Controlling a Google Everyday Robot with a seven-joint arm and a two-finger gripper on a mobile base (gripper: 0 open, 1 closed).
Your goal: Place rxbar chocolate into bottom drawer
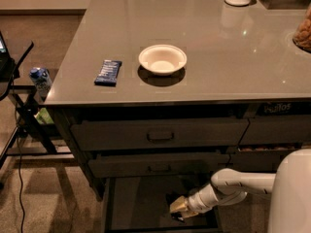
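The bottom drawer [131,203] of the cabinet is pulled open and shows a flat dark inside. My gripper [177,208] reaches in from the right on a white arm [228,188], low over the right part of the drawer's floor. A small dark shape [172,198] sits at the gripper's tip. It could be the rxbar chocolate, but I cannot make out its wrapper against the dark drawer. No black bar shows on the counter.
A blue-wrapped bar [108,72] and a white bowl [162,59] lie on the grey counter [218,47]. Two shut handled drawers [160,136] sit above the open one. A stand with a bottle [40,79] is at the left. My white base [294,193] is at the right.
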